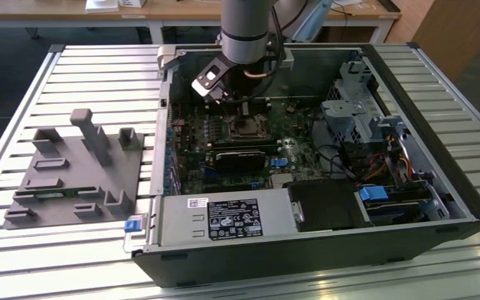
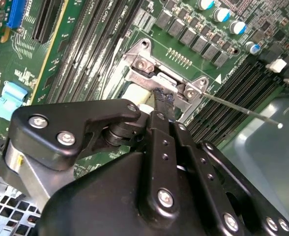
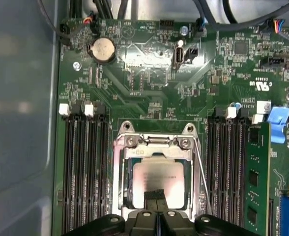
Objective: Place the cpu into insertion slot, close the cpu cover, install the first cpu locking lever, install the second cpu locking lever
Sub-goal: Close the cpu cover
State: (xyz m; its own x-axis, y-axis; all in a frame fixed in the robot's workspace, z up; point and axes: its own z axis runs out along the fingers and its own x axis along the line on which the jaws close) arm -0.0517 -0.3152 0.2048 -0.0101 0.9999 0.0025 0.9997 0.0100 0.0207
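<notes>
Exterior view, case: an open computer case lies on a slatted table, with a grey fixture on the exterior view's left
Exterior view, gripper: the gripper reaches down into the case, just above the insertion slot
Second wrist view, fingers: the black fingers are pressed together, and their tip is at the metal frame of the slot
Second wrist view, lever: a thin wire lever runs out from the slot corner
First wrist view, cpu: the cpu lies flat inside the slot
First wrist view, cpu cover: the cpu cover lies around the cpu, whose face shows through the window
First wrist view, fingertips: closed, over the cpu face; nothing seen between them
First wrist view, lever: it runs just beside the cover; I cannot tell if it is latched
</notes>
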